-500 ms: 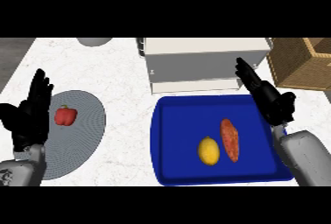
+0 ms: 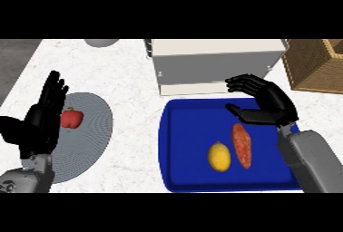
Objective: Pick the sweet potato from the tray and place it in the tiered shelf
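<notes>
One sweet potato point(image 2: 242, 146) (in tray point(image 2: 188, 136))

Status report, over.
Left hand open, resting at left. Right hand open over tray, empty. Sweet potato in tray beside lemon, ungrasped. Nothing covering it.

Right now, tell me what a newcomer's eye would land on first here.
The bright blue tray at lower right grabs the eye, with an orange sweet potato and a yellow lemon side by side in it. The black right hand hovers over the tray's far end, fingers partly curved, holding nothing. At left, a red pepper sits on a grey plate beside the open left hand.
</notes>
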Available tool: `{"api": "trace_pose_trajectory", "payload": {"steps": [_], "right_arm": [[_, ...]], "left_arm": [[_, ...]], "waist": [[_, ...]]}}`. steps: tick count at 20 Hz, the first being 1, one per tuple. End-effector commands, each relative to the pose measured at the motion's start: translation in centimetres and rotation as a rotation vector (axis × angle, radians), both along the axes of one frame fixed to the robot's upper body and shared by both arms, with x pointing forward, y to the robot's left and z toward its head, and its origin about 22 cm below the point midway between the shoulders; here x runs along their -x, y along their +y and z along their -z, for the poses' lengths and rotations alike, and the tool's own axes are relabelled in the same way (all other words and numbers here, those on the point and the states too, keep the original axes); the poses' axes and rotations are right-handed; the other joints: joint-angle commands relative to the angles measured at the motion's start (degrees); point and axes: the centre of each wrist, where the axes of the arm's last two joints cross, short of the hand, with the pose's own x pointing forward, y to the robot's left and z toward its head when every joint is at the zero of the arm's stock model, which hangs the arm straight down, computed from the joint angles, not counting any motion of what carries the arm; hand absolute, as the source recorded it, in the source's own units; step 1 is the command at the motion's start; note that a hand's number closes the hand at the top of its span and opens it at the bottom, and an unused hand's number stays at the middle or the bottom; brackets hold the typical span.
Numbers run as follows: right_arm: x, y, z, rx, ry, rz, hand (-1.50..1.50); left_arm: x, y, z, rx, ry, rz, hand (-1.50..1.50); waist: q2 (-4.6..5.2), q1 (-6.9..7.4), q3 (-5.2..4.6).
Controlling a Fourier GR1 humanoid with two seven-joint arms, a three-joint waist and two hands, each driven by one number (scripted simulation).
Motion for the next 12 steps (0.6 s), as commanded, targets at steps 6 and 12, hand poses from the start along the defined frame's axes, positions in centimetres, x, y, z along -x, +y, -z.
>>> {"api": "trace_pose_trajectory", "payload": {"steps": [6,12], "right_arm": [[-0.6,-8.0,-3.9,-0.088,-0.072,-0.31,-1.5],[0.1,-9.7,-9.1,0.361,-0.052,-0.513,-1.5]], "left_arm": [[-0.2,-1.1,0.1,0.028,0.008,0.028,0.0],[1.3,0.0,0.6,0.027,0.021,0.032,0.0]], "waist": [[-0.16,-1.15,0.09],[-0.43,-0.82,0.03]]}}
